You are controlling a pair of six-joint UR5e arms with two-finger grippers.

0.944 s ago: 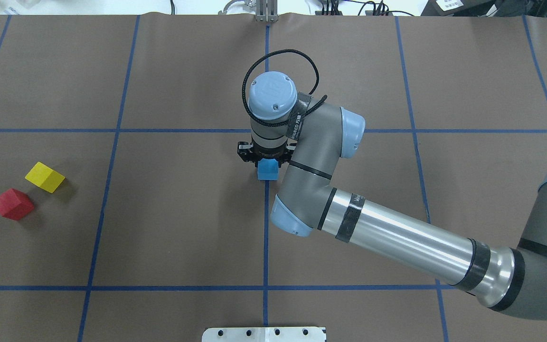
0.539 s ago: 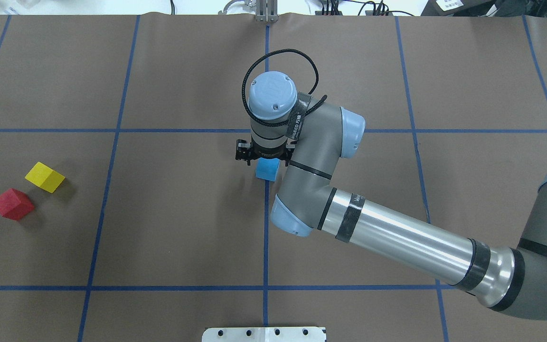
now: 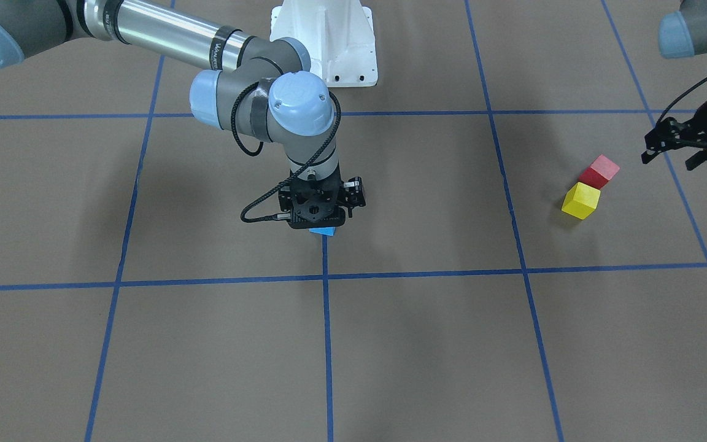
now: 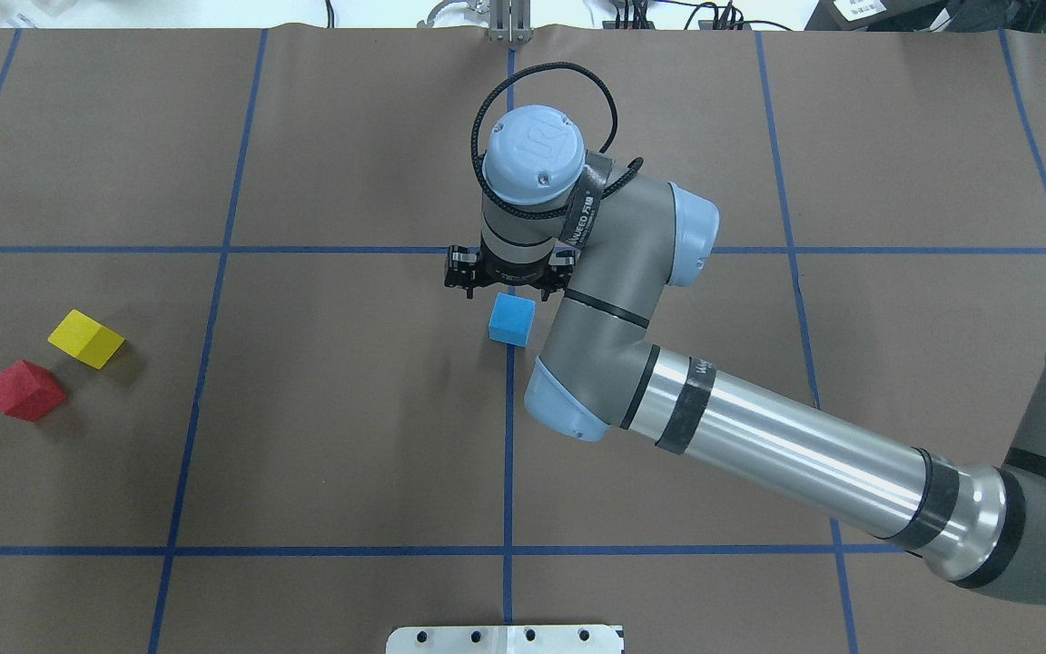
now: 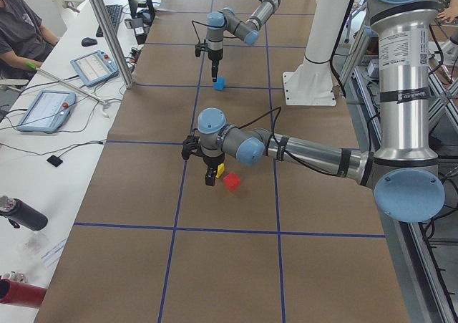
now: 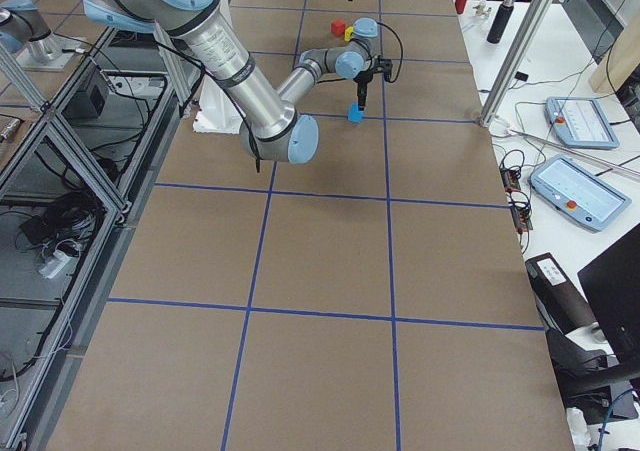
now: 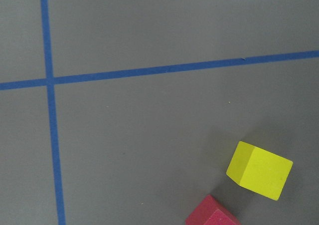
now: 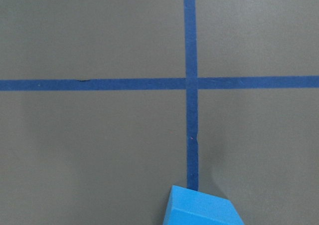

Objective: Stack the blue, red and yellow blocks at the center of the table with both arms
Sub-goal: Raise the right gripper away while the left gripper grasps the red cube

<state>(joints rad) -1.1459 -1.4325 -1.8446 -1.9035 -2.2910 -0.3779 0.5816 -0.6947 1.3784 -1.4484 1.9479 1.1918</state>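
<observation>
Blue cubic block placed at centre, right gripper above with fingers spread; next, left gripper, fingers also spread, must close on red cubic block.

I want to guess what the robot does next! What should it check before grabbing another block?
1. Blue block on the centre line: ok.
2. Right gripper clear above it, jaws empty: ok.
3. Left gripper with jaws open, empty: ok.
4. Left gripper above the red block: not ok, it hangs to one side.
5. Room for jaws between red block and yellow block: cannot tell, they sit very close.
</observation>
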